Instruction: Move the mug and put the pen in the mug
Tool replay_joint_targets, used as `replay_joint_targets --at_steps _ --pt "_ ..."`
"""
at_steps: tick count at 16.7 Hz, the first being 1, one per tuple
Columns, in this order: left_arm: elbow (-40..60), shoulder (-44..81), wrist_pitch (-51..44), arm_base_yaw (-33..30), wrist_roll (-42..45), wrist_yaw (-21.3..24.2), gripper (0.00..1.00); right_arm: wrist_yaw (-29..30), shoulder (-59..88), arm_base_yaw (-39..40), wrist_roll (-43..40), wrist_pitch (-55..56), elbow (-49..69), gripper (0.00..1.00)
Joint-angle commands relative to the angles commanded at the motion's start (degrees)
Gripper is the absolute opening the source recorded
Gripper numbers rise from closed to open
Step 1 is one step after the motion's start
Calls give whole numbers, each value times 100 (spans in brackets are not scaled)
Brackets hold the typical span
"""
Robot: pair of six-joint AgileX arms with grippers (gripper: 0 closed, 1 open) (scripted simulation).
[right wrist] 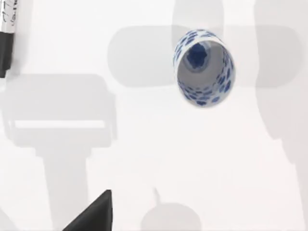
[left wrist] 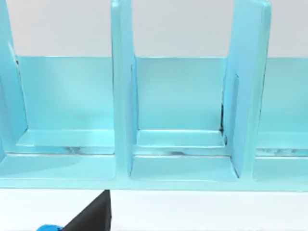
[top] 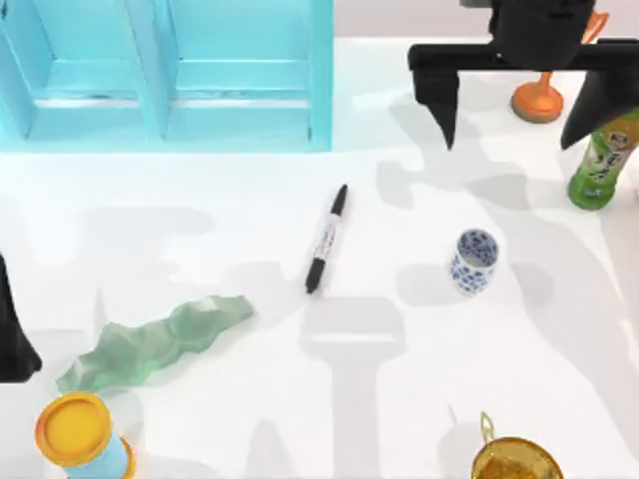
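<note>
Right gripper [top: 519, 120] spread wide, empty, high at the table's far right, mug [top: 473, 261] upright nearer, apart.

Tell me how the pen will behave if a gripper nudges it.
The pen lies flat on the table. Its round, slim barrel would probably roll if pushed sideways. It looks rigid, so it should not bend. Being thin and smooth, it may slip in a loose grasp.

Right pincer [top: 519, 105] poised high at the far right of the top view, fingers spread wide and pointing down, nothing between them. Left pincer [top: 12, 344] parked at the left edge, one dark finger showing.
</note>
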Motion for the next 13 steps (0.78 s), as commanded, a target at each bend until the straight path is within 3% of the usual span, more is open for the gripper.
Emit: replay_joint_targets --at_steps 7,13 --pt "0 0 0 0 0 0 100 -19 40 36 83 -29 123 100" --pt "0 0 0 0 0 0 100 -307 948 484 1402 1210 120 100"
